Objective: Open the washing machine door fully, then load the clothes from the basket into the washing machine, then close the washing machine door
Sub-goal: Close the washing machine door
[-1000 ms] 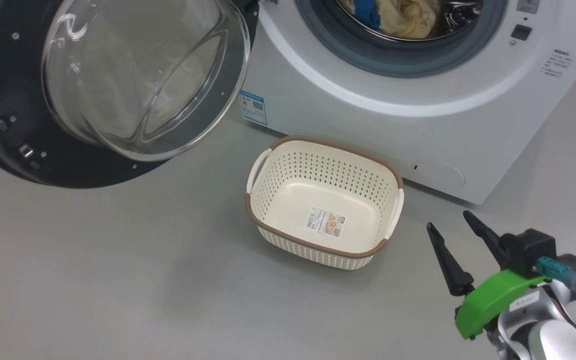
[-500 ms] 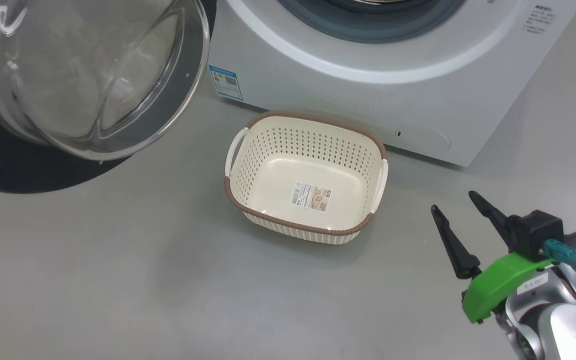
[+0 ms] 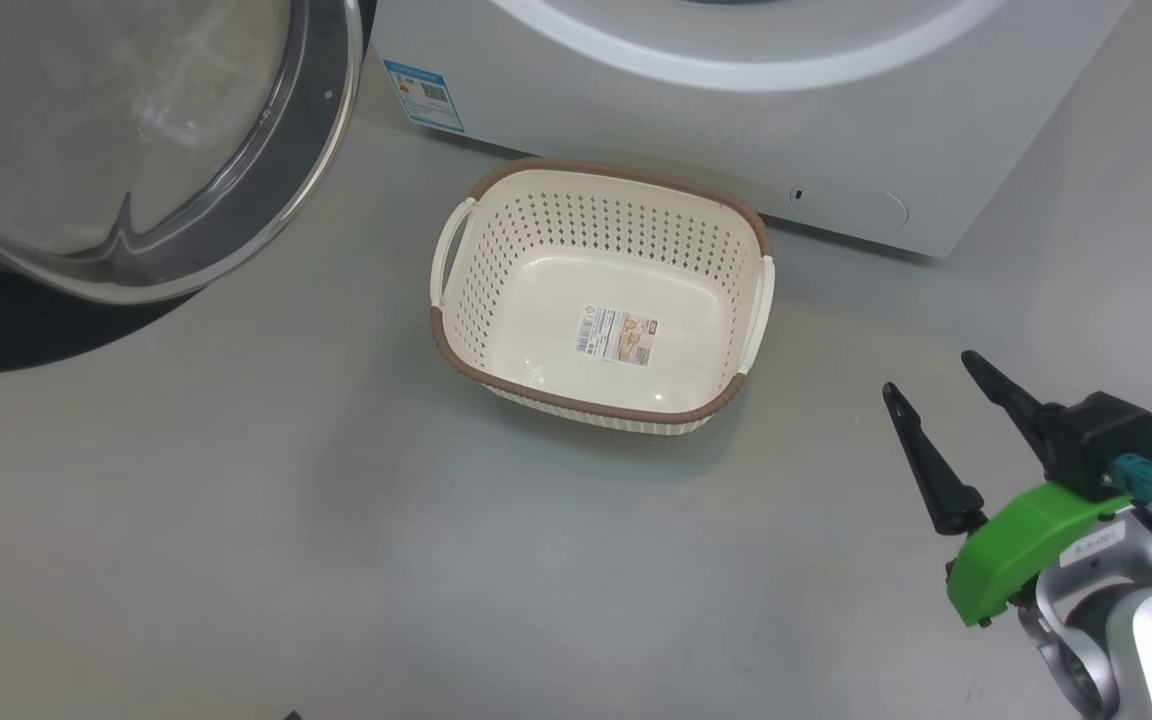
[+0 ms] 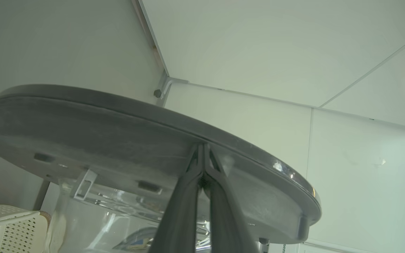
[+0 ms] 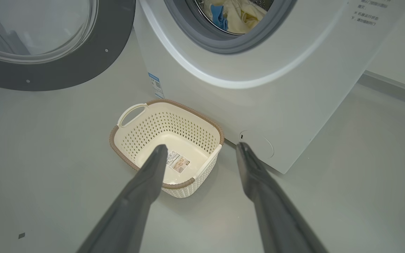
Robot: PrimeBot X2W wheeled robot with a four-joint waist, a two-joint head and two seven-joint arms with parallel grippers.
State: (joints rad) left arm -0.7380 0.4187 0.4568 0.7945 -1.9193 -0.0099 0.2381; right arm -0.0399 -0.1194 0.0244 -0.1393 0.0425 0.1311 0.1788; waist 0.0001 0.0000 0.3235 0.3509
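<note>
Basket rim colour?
Brown, woven-look rim on the cream perforated basket; the head view shows it best.

This looks like a laundry corner set up in a plain, lab-like test room. A white front-load washing machine stands directly on a smooth grey floor, with a blue energy sticker low on its front. Its round glass door hangs open to one side, and cream and blue clothes lie in its drum. A small perforated laundry basket sits on the floor just in front of the machine. Past the machine's far side a grey skirting strip runs along a bare pale wall. Beyond its door, flat white panels meet in thin seams, with a small metal bracket at one joint.
</note>
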